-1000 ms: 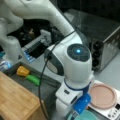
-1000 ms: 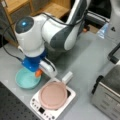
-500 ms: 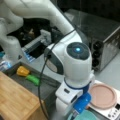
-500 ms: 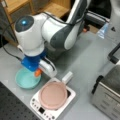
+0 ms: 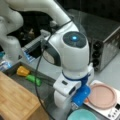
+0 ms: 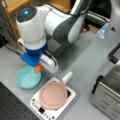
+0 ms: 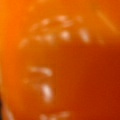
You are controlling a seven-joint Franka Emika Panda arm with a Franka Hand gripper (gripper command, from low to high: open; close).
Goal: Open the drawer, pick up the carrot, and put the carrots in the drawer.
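Note:
My gripper [image 6: 35, 65], on a blue hand, hangs just over the right rim of a teal bowl [image 6: 26, 78] and is shut on the small orange carrot [image 6: 38, 69]. Only a sliver of the carrot [image 5: 86, 100] shows beside the gripper [image 5: 81, 98] in a front view. Orange carrot [image 7: 60, 60] skin fills the whole wrist view. The drawer [image 5: 47, 90] stands open at a front view's left, a dark grey tray under the wooden cabinet top [image 5: 15, 100].
A yellow toy vegetable [image 5: 22, 71] and a green one [image 5: 33, 80] lie in the drawer. A pink pan [image 6: 53, 95] rests on a white induction cooktop beside the bowl. A silver toaster oven [image 5: 105, 47] stands at the right. A black cable hangs from the arm.

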